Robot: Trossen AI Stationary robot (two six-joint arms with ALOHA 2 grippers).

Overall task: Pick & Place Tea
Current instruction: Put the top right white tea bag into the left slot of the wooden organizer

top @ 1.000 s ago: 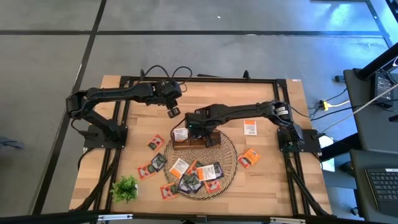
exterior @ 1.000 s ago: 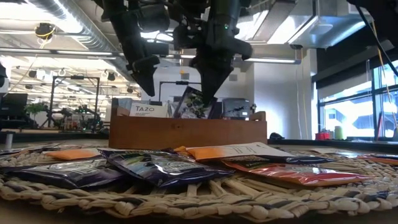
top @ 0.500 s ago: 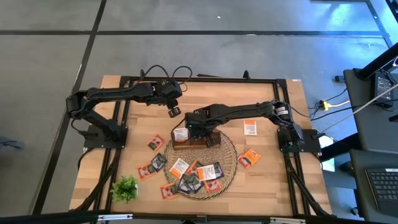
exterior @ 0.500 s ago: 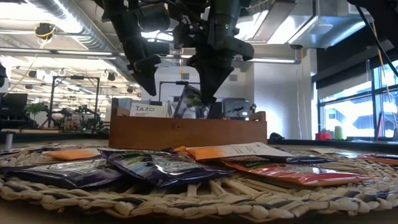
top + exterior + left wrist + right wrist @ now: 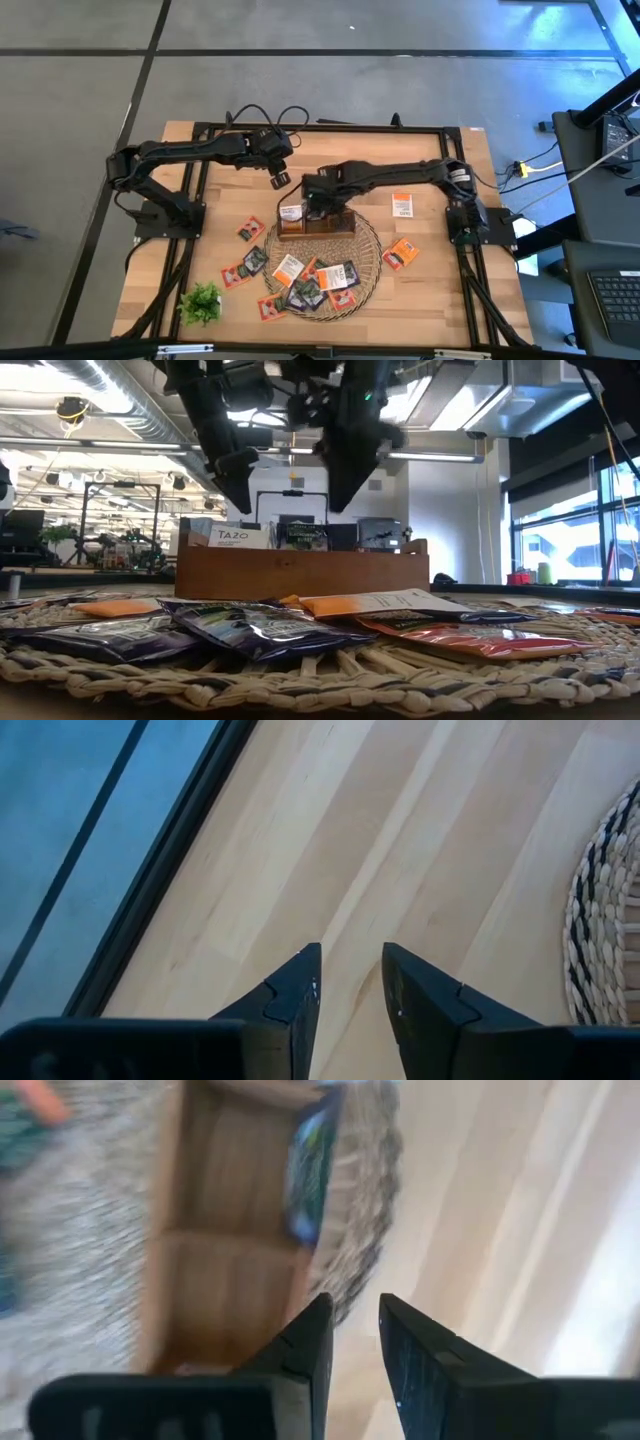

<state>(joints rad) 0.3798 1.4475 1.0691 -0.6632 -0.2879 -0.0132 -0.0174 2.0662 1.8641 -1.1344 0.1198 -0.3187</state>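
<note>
A brown wooden tray (image 5: 318, 224) stands on the far part of the round wicker mat (image 5: 365, 250). A white tea sachet (image 5: 291, 213) sits in its left compartment. A dark tea sachet (image 5: 310, 1170) stands on edge in another compartment, its top just above the tray's wall (image 5: 303, 535). My right gripper (image 5: 316, 197) hangs open above the tray, pointing down, with nothing between its fingers (image 5: 355, 1305). My left gripper (image 5: 278, 180) waits open over bare table (image 5: 350, 980), far-left of the tray. Several tea sachets (image 5: 310, 280) lie flat on the mat.
Loose sachets lie on the table right of the mat (image 5: 402, 205) (image 5: 400, 252) and left of it (image 5: 249, 231) (image 5: 237, 272). A green plant sprig (image 5: 201, 301) lies near the front left. A black frame (image 5: 320, 128) runs round the table's edge.
My right gripper has opened and let go of the dark sachet, which has dropped from tilted above the tray's wall down into the compartment. The gripper has then risen a little and drawn toward the table's far edge.
</note>
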